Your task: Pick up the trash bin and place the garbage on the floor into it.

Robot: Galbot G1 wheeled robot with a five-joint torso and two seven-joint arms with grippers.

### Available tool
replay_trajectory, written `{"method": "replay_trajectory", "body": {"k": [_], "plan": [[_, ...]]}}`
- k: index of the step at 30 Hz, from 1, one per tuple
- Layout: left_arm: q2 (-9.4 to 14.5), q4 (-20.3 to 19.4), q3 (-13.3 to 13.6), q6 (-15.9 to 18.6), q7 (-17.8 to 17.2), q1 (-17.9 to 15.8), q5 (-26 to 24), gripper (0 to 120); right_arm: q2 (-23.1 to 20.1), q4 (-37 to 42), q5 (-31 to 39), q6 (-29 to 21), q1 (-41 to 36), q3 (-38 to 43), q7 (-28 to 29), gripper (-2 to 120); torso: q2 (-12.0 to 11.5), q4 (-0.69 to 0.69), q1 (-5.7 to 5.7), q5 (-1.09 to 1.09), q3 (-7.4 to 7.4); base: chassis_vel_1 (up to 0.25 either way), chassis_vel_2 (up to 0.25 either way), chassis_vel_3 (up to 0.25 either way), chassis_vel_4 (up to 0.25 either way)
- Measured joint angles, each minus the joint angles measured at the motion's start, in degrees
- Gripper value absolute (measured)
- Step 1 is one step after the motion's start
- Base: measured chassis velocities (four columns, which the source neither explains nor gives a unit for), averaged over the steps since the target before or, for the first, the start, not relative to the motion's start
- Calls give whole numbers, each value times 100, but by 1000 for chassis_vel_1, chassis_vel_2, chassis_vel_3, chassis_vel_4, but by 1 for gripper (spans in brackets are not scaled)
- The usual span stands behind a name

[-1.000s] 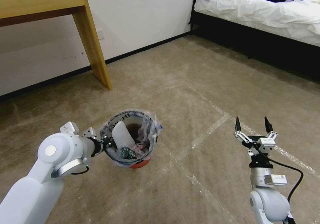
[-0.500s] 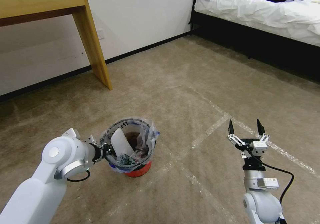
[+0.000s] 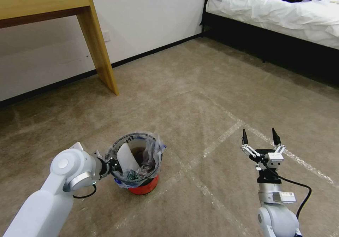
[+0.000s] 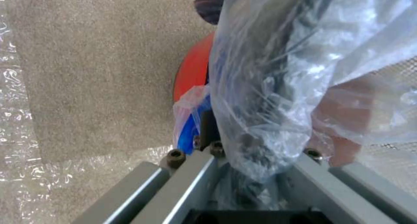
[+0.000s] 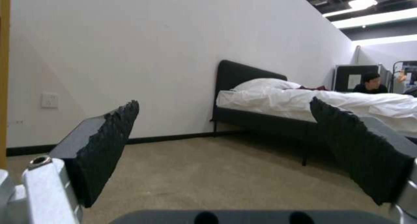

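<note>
- Two claws divide the work: the left claw [image 3: 110, 165] is clamped on the left rim of the small round red plastic trash bin [image 3: 138, 166] with its crinkly clear liner bag, while the right claw [image 3: 260, 140] hangs released and empty, fingers pointing up, well off to the right.
- Gripping the rim pinches bag and wall together, which in all likelihood lets one arm carry the bin and leaves the mouth free for dropping litter in.
- Low over the beige-grey carpeted floor [image 3: 212, 99] or resting on it, the bin sits left of centre; which cannot be told.
- Its long axis runs near vertical, mouth upward, tipped slightly.
- Inside, a flat white slipper [image 3: 128, 158] stands on end against the wall.
</note>
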Motion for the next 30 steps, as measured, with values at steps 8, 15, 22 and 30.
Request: {"method": "replay_trajectory", "body": {"k": [8, 15, 22, 30], "plan": [[-110, 230, 36, 17, 101, 0, 138, 0, 20, -31, 18, 28, 20, 29, -32, 100, 0, -1, 0, 0, 0, 0, 0, 0, 0], [-186, 420, 59, 19, 257, 8, 307, 0, 11, -98, 56, 82, 43, 77, -96, 100, 0, 0, 0, 0, 0, 0, 0, 0, 0], [-218, 439, 66, 65, 268, 15, 277, 0, 0, -136, 79, 112, 75, 99, -116, 100, 0, 0, 0, 0, 0, 0, 0, 0, 0], [-231, 484, 65, 92, 300, 59, 292, 0, -10, -166, 101, 115, 96, 96, -149, 100, 0, -1, 0, 1, 0, 0, 0, 0, 0]]}}
